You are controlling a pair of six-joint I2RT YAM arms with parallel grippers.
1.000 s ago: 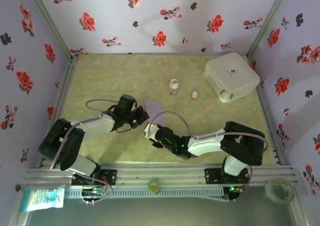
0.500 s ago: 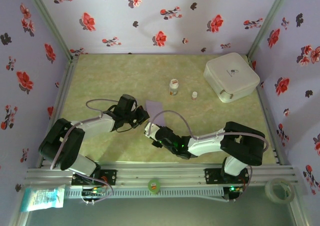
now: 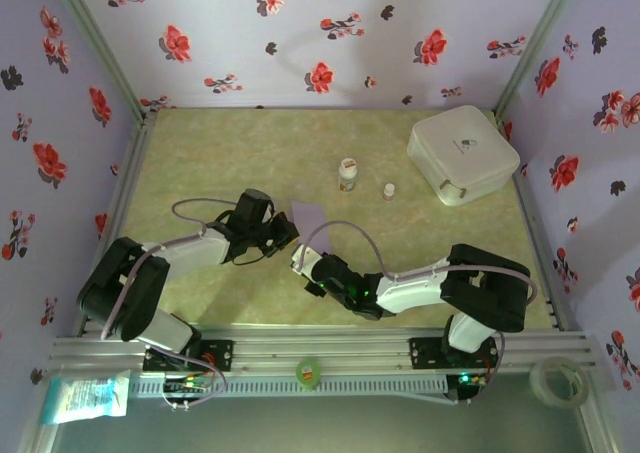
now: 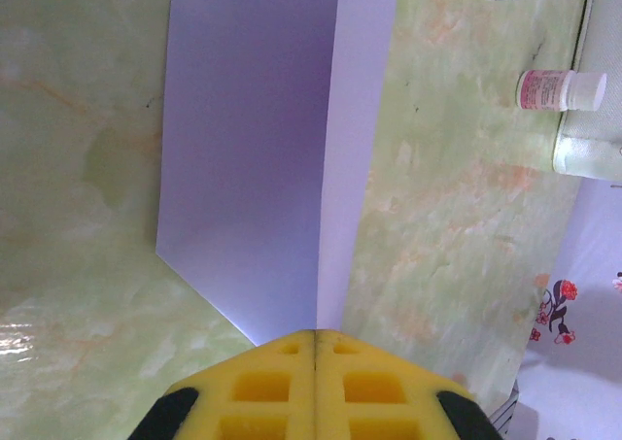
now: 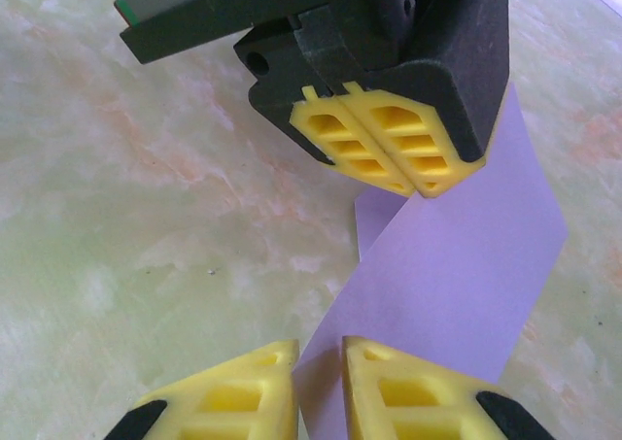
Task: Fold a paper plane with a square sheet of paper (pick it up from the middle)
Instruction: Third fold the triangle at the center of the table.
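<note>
Green tabletop (image 3: 200, 153), open margins around creased paper (image 4: 262, 168)

Top ext. cam: fixed high, behind arm bases, looking down on whole table (image 3: 220, 153). L wrist cam: v. close above paper sheet (image 4: 262, 168), facing along it to small bottle (image 4: 559, 88). R wrist cam: low, close, facing left gripper (image 5: 416, 189). Wrist views share paper sheet.

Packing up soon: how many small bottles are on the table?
2. The larger bottle stands mid-table, beyond the lilac paper; the smaller bottle stands just right of it, toward the white box. More could be hidden from view.
</note>
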